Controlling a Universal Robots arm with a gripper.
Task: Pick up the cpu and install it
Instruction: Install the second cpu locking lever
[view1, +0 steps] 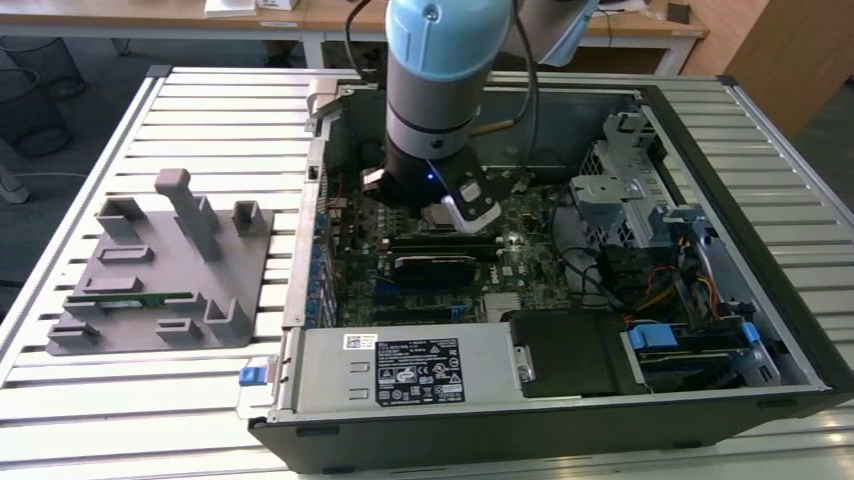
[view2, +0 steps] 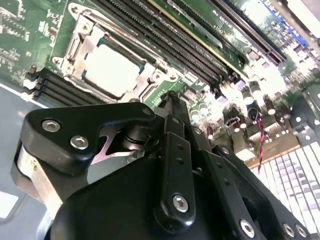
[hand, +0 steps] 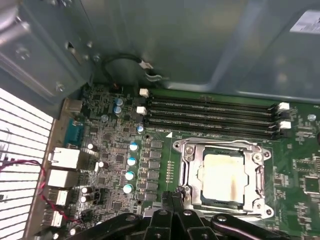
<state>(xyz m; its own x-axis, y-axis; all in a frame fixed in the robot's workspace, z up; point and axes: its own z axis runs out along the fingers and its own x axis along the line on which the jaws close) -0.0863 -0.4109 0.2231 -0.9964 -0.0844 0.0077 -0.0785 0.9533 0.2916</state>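
Note:
The cpu (hand: 222, 177) lies flat in the motherboard socket, silver top up, inside the metal socket frame (hand: 187, 170). In the second wrist view the cpu (view2: 112, 67) appears just beyond the black fingers. My gripper (hand: 175, 196) hangs a little above the board beside the socket's edge, its two fingertips pressed together with nothing between them. The gripper (view2: 169, 100) is shut in this view too. In the exterior view the gripper (view1: 470, 215) reaches down into the open computer case (view1: 787, 330) over the board's middle.
A grey plastic tray (view1: 154, 265) with upright blocks and a green memory stick (view1: 127, 298) sits at the exterior view's left. Black memory slots (hand: 210, 115) run beside the socket. The power supply (view1: 400, 370) and drive cage (view1: 627, 190) crowd the case.

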